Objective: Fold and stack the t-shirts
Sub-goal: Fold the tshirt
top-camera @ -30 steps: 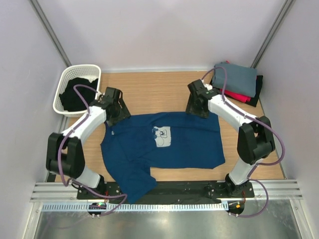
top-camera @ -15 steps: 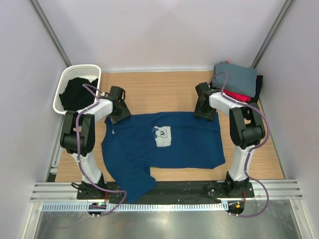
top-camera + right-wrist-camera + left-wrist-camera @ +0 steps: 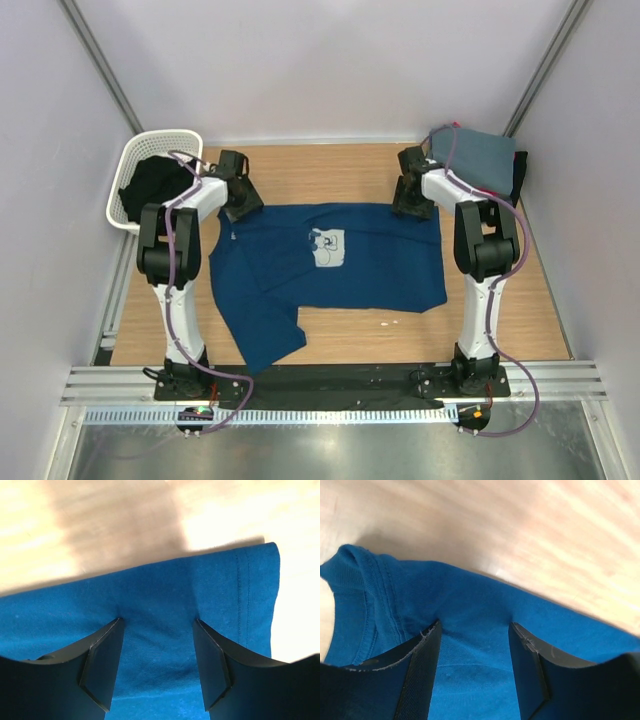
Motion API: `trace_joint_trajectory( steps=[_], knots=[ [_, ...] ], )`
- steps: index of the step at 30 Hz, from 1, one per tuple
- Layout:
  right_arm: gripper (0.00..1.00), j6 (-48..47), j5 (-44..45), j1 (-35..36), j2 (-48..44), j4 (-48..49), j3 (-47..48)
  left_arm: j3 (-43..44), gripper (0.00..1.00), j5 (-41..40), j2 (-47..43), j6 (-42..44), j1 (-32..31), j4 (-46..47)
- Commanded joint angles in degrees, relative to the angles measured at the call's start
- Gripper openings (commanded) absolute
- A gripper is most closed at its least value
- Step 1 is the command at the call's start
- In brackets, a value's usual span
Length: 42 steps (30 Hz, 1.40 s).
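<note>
Pressing into blue cloth, the left gripper (image 3: 475,625) has its two dark fingers (image 3: 422,670) spread apart, and the navy t-shirt (image 3: 470,595) fills the gap between them. Small creases pull toward each tip. The cloth runs on a little past the tips before its edge meets the bare wooden table (image 3: 545,530). The ribbed collar (image 3: 360,580) curls just to the left of the left finger in the left wrist view.

The right gripper (image 3: 158,621) stands the same way: fingers (image 3: 102,665) held wide, tips dug into the shirt (image 3: 160,590), a strip of cloth beyond them and then tabletop (image 3: 100,520). The stitched hem (image 3: 245,595) runs down the right side of that view, just outside the right finger. Whether either gripper has any cloth caught under a finger cannot be told.

From above, the left gripper (image 3: 240,205) sits on the far left corner of the shirt (image 3: 330,275) and the right gripper (image 3: 412,205) on the far right corner, both arms stretched well out from their bases. The shirt lies flat across the middle of the table (image 3: 330,175), front up, its pale square print (image 3: 325,248) near the centre. One sleeve (image 3: 265,340) angles out toward the near edge.

Beyond the left gripper, a white basket (image 3: 165,135) at the far left corner holds dark clothing (image 3: 150,185). Just beyond the right gripper, at the far right corner, a folded grey t-shirt (image 3: 475,150) rests on top of a black garment (image 3: 520,168) that shows only at its edge
</note>
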Motion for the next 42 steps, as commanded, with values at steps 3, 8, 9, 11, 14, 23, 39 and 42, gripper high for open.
trace_joint_trajectory(
  steps=[3, 8, 9, 11, 14, 23, 39, 42],
  knots=[
    [0.63, -4.4, -1.5, -0.3, 3.1, 1.3, 7.6, 3.2, 0.58, 1.2, 6.0, 3.0, 0.7, 0.4],
    [0.63, -5.1, -3.8, -0.3, 1.4, -2.2, 13.9, 8.5, 0.62, 4.7, 5.0, 6.7, 0.9, -2.3],
    [0.63, -5.0, -4.0, -0.2, -0.7, -3.4, 14.6, 8.6, 0.63, 4.8, 3.9, 7.0, 0.8, -2.7],
    [0.64, -4.6, -4.5, -0.2, -3.2, -4.1, 15.3, 7.5, 0.68, 4.7, -0.9, 7.5, 0.9, -4.1],
    [0.64, -2.5, -4.8, -0.2, -9.6, -5.0, 12.9, 1.1, 0.73, 4.7, -10.6, 7.4, 0.8, -6.4],
    [0.66, 6.3, -4.2, -0.2, -32.9, -5.9, -13.4, -27.8, 0.75, 6.3, -44.3, -5.2, -1.3, -11.3],
    [0.65, 3.1, -2.6, -0.3, -27.7, 3.6, -20.8, -38.1, 0.70, -2.4, -45.9, -8.1, -8.9, -0.2],
    [0.65, 2.5, -3.2, -0.3, -21.5, 3.7, -14.9, -33.7, 0.69, 0.2, -37.3, -5.5, -6.5, 2.9]
  ],
)
